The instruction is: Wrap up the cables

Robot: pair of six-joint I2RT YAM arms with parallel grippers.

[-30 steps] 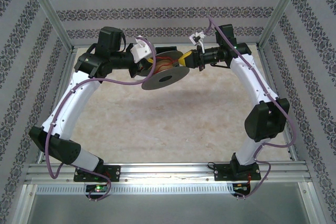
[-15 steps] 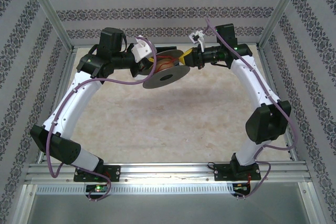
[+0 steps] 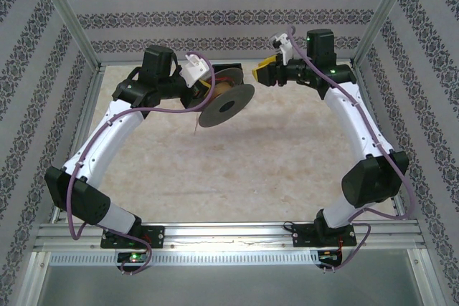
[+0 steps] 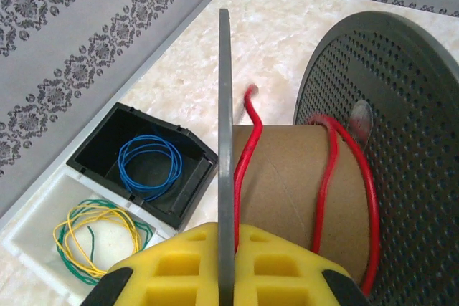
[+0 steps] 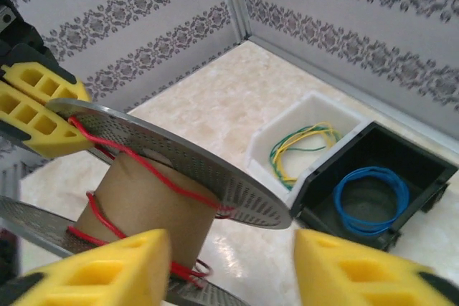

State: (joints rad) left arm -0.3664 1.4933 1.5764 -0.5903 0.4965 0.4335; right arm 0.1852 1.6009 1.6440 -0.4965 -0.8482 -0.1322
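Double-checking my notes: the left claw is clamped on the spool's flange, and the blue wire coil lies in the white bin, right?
Not quite. The left wrist view shows the blue wire coil in the black bin; the white bin holds the yellow-green coil. The left claw is clamped on the spool's flange, as you said.

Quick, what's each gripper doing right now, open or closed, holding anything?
Left gripper: closed on the edge of the spool.
Right gripper: open, holding nothing.
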